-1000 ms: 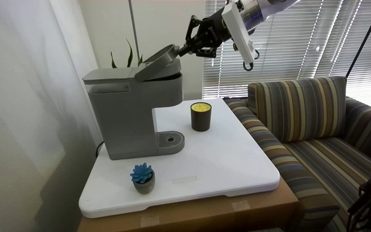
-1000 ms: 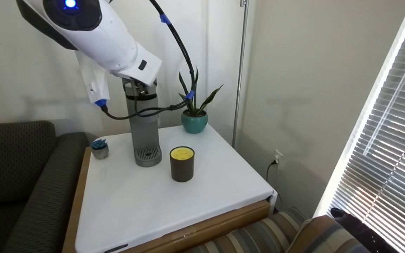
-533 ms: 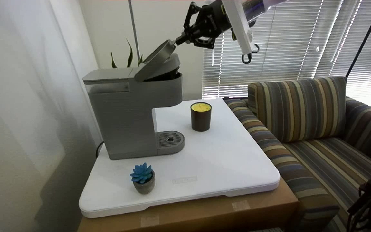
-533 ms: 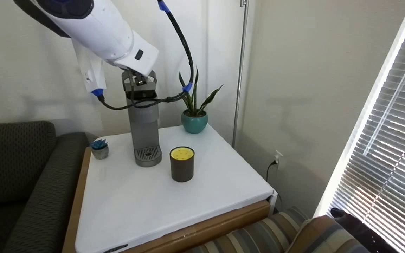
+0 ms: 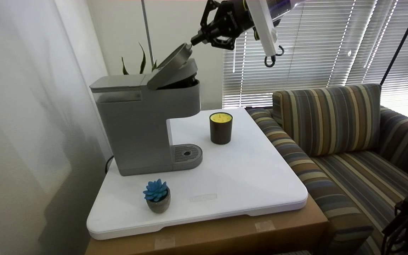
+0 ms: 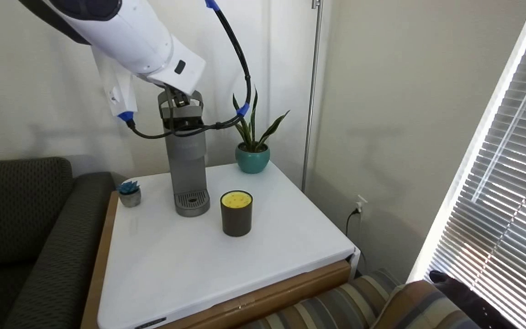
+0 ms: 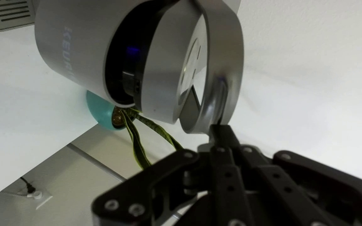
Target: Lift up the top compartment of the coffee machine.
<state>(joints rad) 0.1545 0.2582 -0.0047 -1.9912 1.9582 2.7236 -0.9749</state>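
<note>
Grey Keurig coffee machine (image 5: 136, 134) off to my left, blue potted succulent (image 5: 157, 196) nearer me, the machine's top compartment (image 5: 176, 69) tilted partway up, just below and left of the gripper (image 5: 193, 41), jaws together by the raised front edge, contact hard to tell, yellow-waxed candle jar (image 5: 221, 131), striped armchair (image 5: 331, 122) far right.

In an exterior view, the coffee machine (image 5: 142, 132) stands on the left of the tabletop (image 5: 253, 177), the potted succulent (image 5: 157, 197) before it, the candle (image 5: 221, 129) to its right, and the armchair (image 5: 331, 138) off the tabletop's right edge with blinds (image 5: 303, 67) behind. In an exterior view, the potted plant (image 6: 252, 157) stands right of the machine, the candle before both, and the couch (image 6: 62, 228) left of the tabletop.
</note>
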